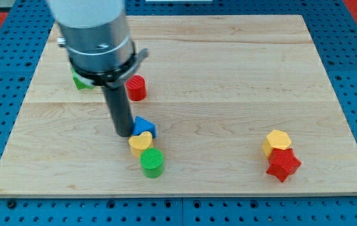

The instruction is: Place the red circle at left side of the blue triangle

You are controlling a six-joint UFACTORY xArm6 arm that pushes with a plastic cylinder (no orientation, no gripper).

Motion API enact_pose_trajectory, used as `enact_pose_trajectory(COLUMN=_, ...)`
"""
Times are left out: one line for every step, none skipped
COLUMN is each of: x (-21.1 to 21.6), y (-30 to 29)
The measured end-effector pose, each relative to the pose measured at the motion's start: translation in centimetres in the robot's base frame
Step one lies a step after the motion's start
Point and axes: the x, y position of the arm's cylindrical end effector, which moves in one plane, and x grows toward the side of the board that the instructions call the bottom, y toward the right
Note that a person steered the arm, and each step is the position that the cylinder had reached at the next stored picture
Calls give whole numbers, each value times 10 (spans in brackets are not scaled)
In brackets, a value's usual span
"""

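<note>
- Blue pegboard surrounds a pale wooden table [228, 75], seen from the view's bottom edge looking up.
- No pincer is fitted, so nothing can be clenched or released; the arm ends in a dark rod.
- My tip [123, 133] rests on the table just at the view's left of the blue triangle [144, 126], close enough that I cannot tell whether they touch.
- The red circle [136, 88] stands apart, toward the view's top from the triangle and slightly to its left, beside the rod's shaft.
- A yellow block [140, 143], shape unclear, touches the triangle from below, and a green circle [152, 163] sits just below that.
- A green block [83, 82] is mostly hidden behind the arm's housing; a yellow hexagon-like block [277, 140] and a red star [283, 164] lie well apart at the view's right.
- As I judge it, the tip now occupies the very spot the circle should take, so it must first clear away without nudging the triangle.
- The good approach would be to get round to the circle's top side and push it downward, keeping the push through its middle so it does not roll off sideways.
- Stop short of the triangle; a late stop would shove the triangle and yellow block together.
</note>
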Motion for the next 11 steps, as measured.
enact_pose_trajectory(x=-31, y=9)
enact_pose_trajectory(x=-84, y=53)
enact_pose_trajectory(x=-143, y=19)
enact_pose_trajectory(x=-120, y=-22)
enact_pose_trajectory(x=-78, y=-4)
enact_pose_trajectory(x=-84, y=3)
enact_pose_trajectory(x=-114, y=51)
enact_pose_trajectory(x=-82, y=66)
enact_pose_trajectory(x=-70, y=46)
enact_pose_trajectory(x=-69, y=21)
enact_pose_trajectory(x=-79, y=-3)
